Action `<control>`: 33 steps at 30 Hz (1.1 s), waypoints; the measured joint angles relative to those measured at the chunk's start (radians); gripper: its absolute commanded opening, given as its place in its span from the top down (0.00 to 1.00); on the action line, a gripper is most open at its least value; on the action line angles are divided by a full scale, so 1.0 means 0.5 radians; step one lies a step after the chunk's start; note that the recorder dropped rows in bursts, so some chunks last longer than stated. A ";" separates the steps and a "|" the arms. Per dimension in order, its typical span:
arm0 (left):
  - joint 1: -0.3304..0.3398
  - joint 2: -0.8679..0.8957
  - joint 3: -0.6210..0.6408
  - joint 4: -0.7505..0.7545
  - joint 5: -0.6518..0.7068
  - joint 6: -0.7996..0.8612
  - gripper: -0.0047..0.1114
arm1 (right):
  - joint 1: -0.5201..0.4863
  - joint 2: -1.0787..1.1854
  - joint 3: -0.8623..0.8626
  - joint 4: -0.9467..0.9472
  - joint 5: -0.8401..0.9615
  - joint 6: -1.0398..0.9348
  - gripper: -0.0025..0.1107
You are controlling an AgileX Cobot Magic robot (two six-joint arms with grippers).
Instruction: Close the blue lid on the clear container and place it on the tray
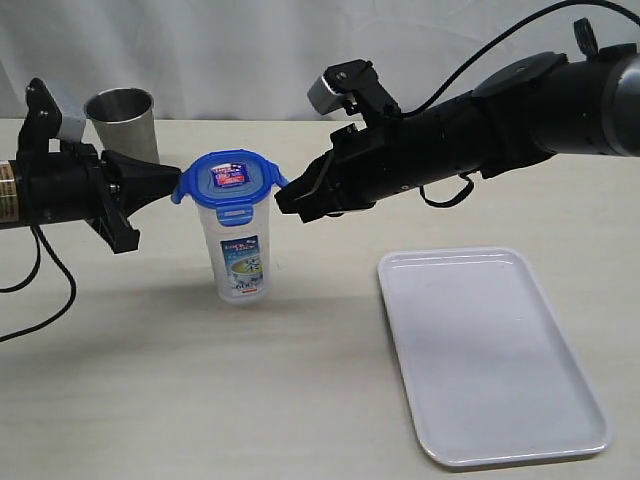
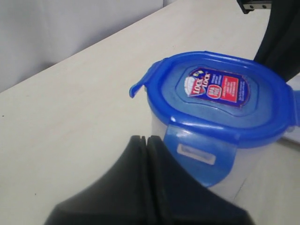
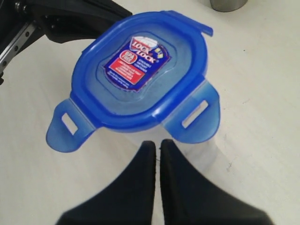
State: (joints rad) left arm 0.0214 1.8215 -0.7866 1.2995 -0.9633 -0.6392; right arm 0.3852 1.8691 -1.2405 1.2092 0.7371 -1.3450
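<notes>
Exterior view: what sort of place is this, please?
Most likely a robot test bench in a lab: a bare pale tabletop, a plain white cloth backdrop, and two black arms whose left pincer and right pincer flank the clear container.

Blue lid (image 3: 140, 70) glossy translucent plastic, clear container (image 1: 240, 262) smooth plastic, tray (image 1: 490, 350) matt-ish white plastic, cup (image 1: 122, 118) prob. brushed steel.

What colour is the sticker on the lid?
The sticker is red and dark blue with white lettering; the right wrist view shows it best.

both wrist cameras close above lid (image 3: 140, 70)
</notes>
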 measured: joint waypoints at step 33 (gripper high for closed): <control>0.002 0.003 0.000 0.067 0.000 -0.021 0.96 | 0.000 0.000 0.000 0.075 -0.053 0.000 0.94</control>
State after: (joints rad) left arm 0.0222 1.8231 -0.7866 1.3332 -0.9633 -0.6495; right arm 0.3852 1.8691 -1.2405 1.2467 0.7107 -1.3450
